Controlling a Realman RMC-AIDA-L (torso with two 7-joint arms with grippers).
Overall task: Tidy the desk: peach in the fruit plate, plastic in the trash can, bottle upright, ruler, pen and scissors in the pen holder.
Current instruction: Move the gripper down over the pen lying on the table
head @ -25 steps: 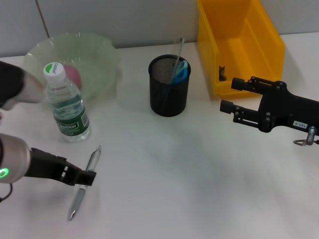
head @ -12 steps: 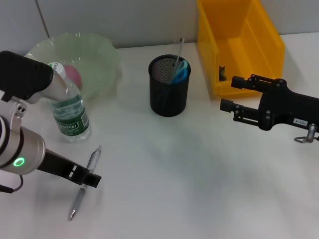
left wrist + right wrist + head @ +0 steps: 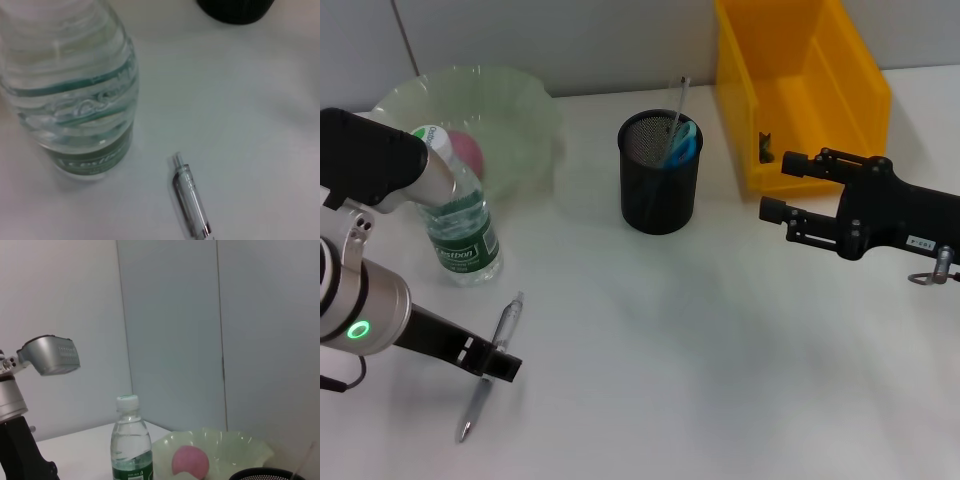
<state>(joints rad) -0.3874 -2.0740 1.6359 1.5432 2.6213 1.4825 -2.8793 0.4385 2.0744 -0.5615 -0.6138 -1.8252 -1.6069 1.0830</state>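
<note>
Pen [image 3: 490, 363] lies flat on the white desk [image 3: 650, 350] in front of the upright water bottle [image 3: 455, 215], its tip toward the robot. The left gripper [image 3: 500, 362] sits low over the pen's middle, its dark fingers at the barrel; whether they have closed on it cannot be told from here. In the left wrist view the pen's clear barrel [image 3: 192, 205] with its dark clip lies just beside the bottle's base [image 3: 75, 95]. The right gripper [image 3: 785, 190] hovers near the yellow bin [image 3: 800, 90], its two fingers spread apart and holding nothing. Scissors [image 3: 682, 142] and ruler [image 3: 678, 105] stand in the black mesh pen holder [image 3: 659, 180]. The pink peach [image 3: 466, 152] rests in the green fruit plate [image 3: 515, 110].
</note>
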